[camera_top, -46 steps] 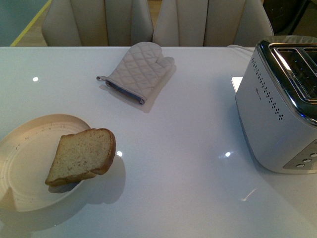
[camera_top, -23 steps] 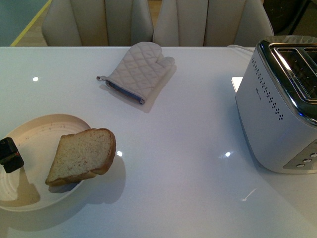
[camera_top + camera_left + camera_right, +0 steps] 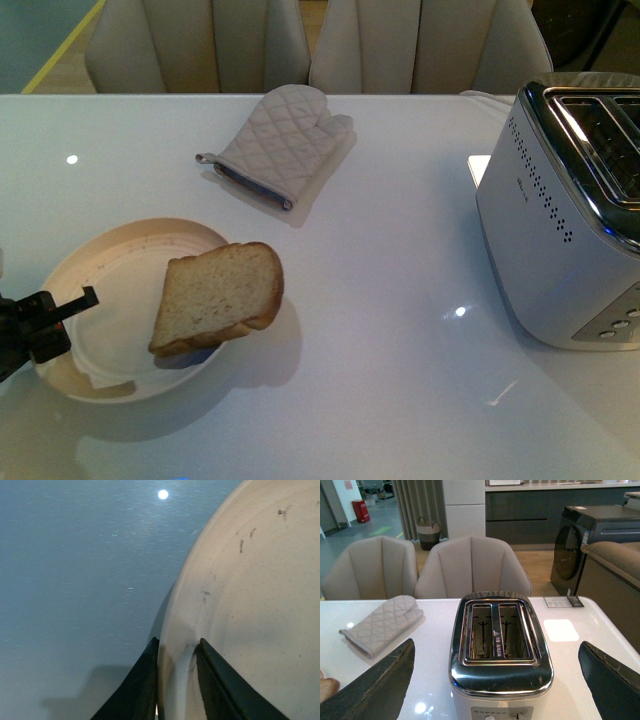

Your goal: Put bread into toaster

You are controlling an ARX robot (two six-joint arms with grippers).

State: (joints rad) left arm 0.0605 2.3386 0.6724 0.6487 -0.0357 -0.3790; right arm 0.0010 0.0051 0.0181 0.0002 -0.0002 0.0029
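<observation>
A tan bread [image 3: 220, 295] slice with a brown crust leans on the right rim of a cream plate [image 3: 120, 250] at the table's front left. My left gripper [image 3: 72, 308] is shut on the plate's left rim. In the left wrist view the two black fingers [image 3: 142, 680] pinch the plate's [image 3: 250, 605] edge. The silver-white toaster [image 3: 560, 230] stands at the right, with both chrome slots empty in the right wrist view [image 3: 500, 650]. My right gripper [image 3: 496, 645] is open and empty, hanging above and in front of the toaster. A corner of the bread [image 3: 326, 687] shows in that view too.
A quilted grey oven mitt [image 3: 280, 145] lies at the back middle of the white table and shows in the right wrist view [image 3: 382, 622]. Beige chairs [image 3: 300, 45] stand behind the far edge. A small label card [image 3: 563, 601] lies beyond the toaster.
My left gripper has come in from the left and shut on the plate's rim. The plate with the bread has slid right, toward the table's middle.
</observation>
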